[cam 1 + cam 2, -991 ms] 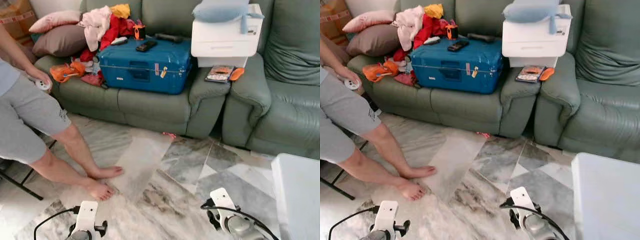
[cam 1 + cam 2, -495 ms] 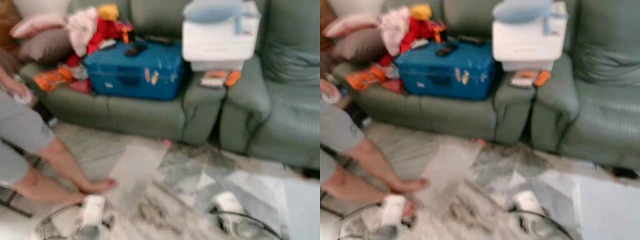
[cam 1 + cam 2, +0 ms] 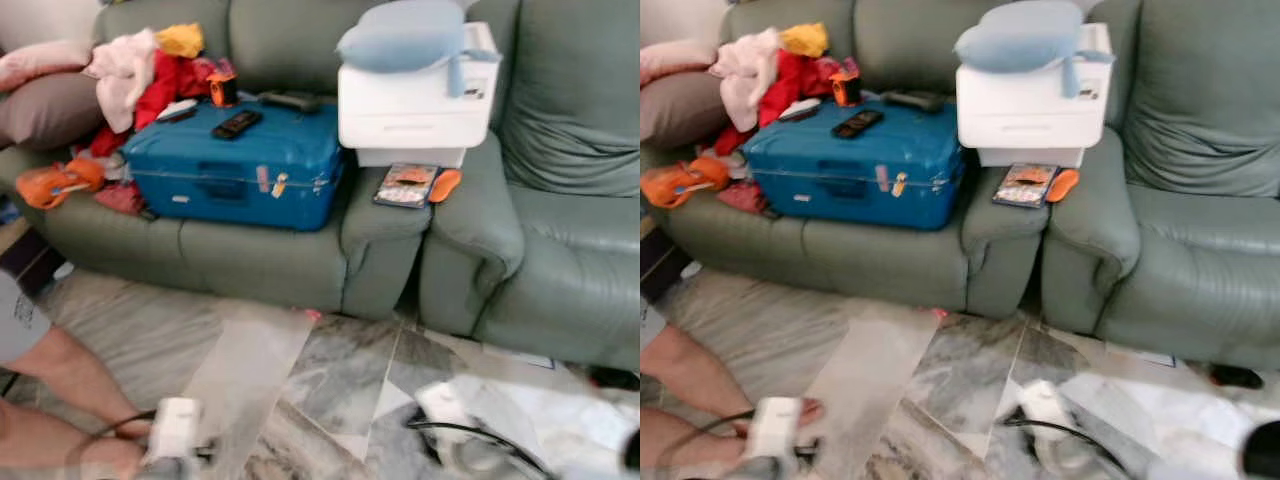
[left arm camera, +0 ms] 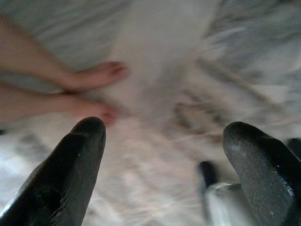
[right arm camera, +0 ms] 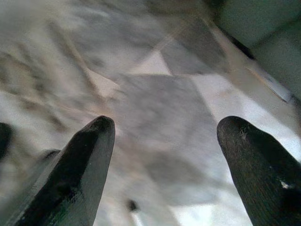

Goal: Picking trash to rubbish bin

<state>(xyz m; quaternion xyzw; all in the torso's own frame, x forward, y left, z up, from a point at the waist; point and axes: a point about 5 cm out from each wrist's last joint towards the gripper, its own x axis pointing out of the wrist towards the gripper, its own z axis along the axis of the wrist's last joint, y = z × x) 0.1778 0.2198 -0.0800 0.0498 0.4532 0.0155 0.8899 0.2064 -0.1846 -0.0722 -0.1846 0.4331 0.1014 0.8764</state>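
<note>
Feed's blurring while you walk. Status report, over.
Left gripper open, empty, over marble floor. Right gripper open, empty. Small pink scrap at the sofa base, possibly trash. Person's feet close by the left gripper.

A green sofa (image 3: 270,250) carries a blue suitcase (image 3: 235,170), a heap of clothes (image 3: 140,75), 2 cushions (image 3: 40,95) and, on its armrest, a white printer (image 3: 415,105) beside a booklet (image 3: 405,185). Ahead of both jaws spreads the marble floor (image 3: 340,370), where a person's 2 bare feet (image 4: 91,89) rest.
</note>
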